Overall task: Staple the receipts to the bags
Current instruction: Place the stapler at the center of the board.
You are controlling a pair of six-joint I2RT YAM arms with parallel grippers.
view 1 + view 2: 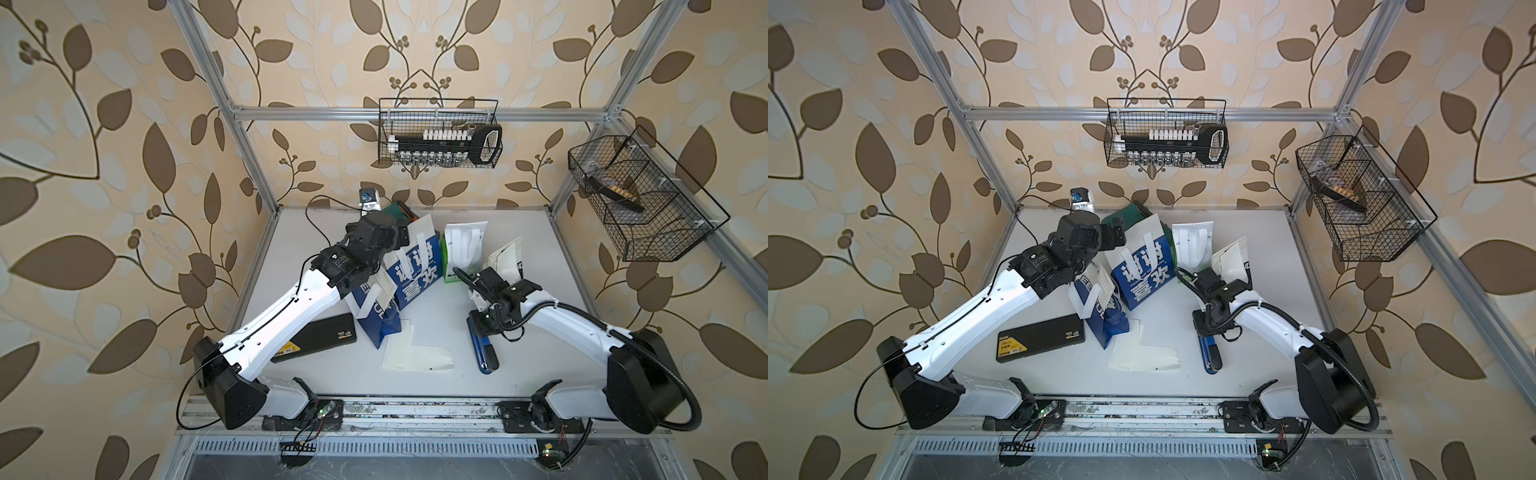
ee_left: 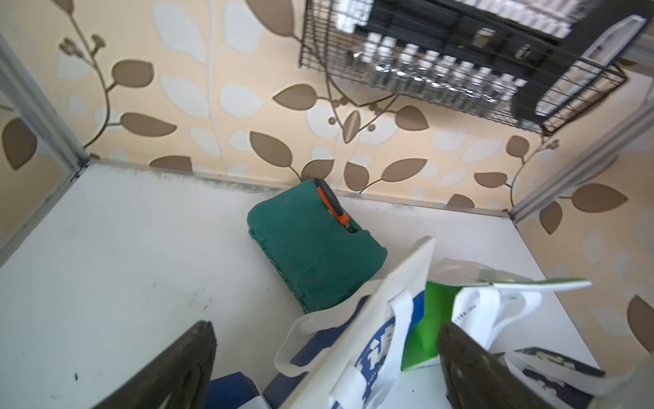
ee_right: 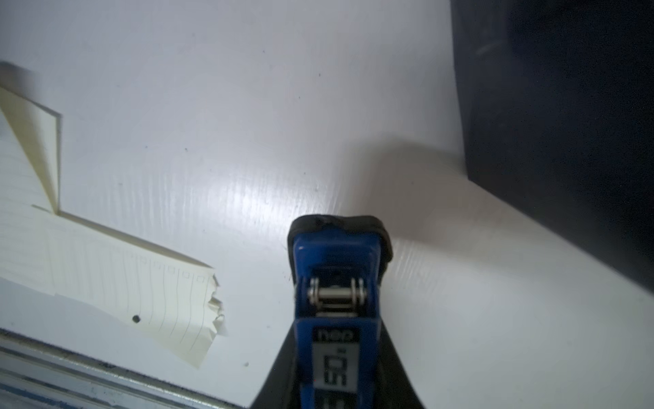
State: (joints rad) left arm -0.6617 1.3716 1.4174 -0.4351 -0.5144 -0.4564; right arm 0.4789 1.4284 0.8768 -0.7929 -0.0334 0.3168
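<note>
Left hand (image 2: 323, 333) gapes wide over the navy bag (image 1: 413, 274) toward the worktop's (image 1: 540, 232) twelve o'clock; right hand (image 1: 482, 328) clamps the blue stapler (image 1: 484, 353) at four; loose receipts (image 1: 417, 353) lie at six.

Soft, even light fills both top views. The white tabletop (image 1: 519, 374) is bright and its shadows are faint. The posts (image 1: 216, 83) bow near the picture edges. In the left wrist view the fingers (image 2: 177, 371) and the basket (image 2: 460, 70) are blurred. In the right wrist view glare streaks the tabletop beside the stapler (image 3: 336, 255), which casts a soft shadow.

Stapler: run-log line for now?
left gripper: open at navy bag | right gripper: shut on blue stapler | loose receipts: on table
</note>
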